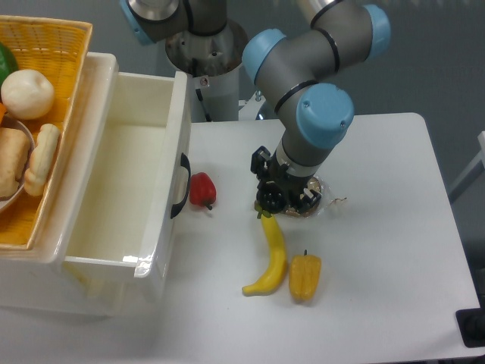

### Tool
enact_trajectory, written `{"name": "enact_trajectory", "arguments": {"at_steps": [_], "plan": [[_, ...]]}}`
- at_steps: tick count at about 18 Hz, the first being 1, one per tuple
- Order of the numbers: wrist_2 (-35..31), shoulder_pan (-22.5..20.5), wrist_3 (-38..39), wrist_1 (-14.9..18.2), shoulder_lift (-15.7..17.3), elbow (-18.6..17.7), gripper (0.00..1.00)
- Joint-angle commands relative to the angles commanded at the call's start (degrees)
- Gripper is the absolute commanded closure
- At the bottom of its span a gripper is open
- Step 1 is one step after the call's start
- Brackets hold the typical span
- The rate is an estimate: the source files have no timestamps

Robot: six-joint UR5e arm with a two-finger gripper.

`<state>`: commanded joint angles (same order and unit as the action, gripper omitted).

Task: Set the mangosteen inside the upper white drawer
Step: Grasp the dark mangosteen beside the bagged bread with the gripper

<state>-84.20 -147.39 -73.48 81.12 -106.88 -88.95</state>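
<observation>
The upper white drawer (170, 136) stands pulled open at the left, its inside bare, with the black curved handle (180, 186) on its front. My gripper (284, 199) points straight down at the table's middle, to the right of the drawer. Its body partly covers the fingers; the jaws stand partly open. A small dark brownish edge (306, 211) shows under the gripper's lower right side; it may be the mangosteen, which is otherwise hidden.
A red pepper (202, 189) lies just right of the drawer handle. A banana (271, 254) and a yellow pepper (305, 277) lie in front of the gripper. A woven yellow basket (53, 45) with a white ball (27, 94) and bread sits at the upper left.
</observation>
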Motion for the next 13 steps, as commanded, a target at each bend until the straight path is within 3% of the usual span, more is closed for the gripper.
{"name": "enact_trajectory", "arguments": {"at_steps": [5,13], "plan": [[1.32,-0.09,1.40,0.09,0.79,0.18,0.68],[6.58,1.23,14.22,2.28,6.94,0.18,0.69]]}}
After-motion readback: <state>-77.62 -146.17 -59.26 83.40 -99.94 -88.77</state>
